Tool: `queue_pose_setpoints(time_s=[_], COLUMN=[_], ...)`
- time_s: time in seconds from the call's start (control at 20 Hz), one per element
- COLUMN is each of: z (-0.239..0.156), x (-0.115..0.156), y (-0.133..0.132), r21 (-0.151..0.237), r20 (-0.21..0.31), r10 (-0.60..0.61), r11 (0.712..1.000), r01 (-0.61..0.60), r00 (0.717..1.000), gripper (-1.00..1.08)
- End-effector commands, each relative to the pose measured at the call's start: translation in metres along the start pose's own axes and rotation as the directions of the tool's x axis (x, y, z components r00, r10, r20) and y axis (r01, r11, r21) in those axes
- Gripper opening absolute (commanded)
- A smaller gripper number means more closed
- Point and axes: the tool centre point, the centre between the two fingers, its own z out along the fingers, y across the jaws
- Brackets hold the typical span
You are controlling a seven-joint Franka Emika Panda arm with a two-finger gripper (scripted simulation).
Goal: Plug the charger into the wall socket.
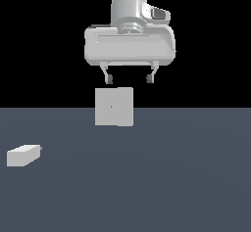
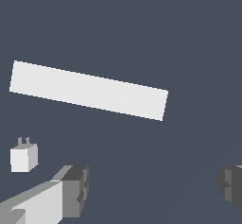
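Charger (image 1: 23,155) first, at the exterior view's left: a small plain white block lying flat on the dark floor (image 1: 186,177), well apart from everything else; the wrist view shows two short prongs on one end (image 2: 23,156). It is likely light, rigid and smooth, so a grip across its long flat sides, clear of the prongs, looks safest. Further right, the wall socket (image 1: 113,106) stands upright. Above it hangs the gripper (image 1: 129,79), jaws spread, grasping nothing. No brand, label or writing shows.
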Motion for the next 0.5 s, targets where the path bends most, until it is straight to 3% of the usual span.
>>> queue_pose_setpoints(time_s=[0.0,0.45], z=[0.000,0.005], x=[0.000,-0.005], y=[0.000,-0.011], r21=[0.000,0.001], r20=[0.000,-0.024], r10=[0.000,-0.002], r11=[1.000,1.000], r01=[0.000,0.002], r00=[1.000,1.000], gripper=[1.00,1.00])
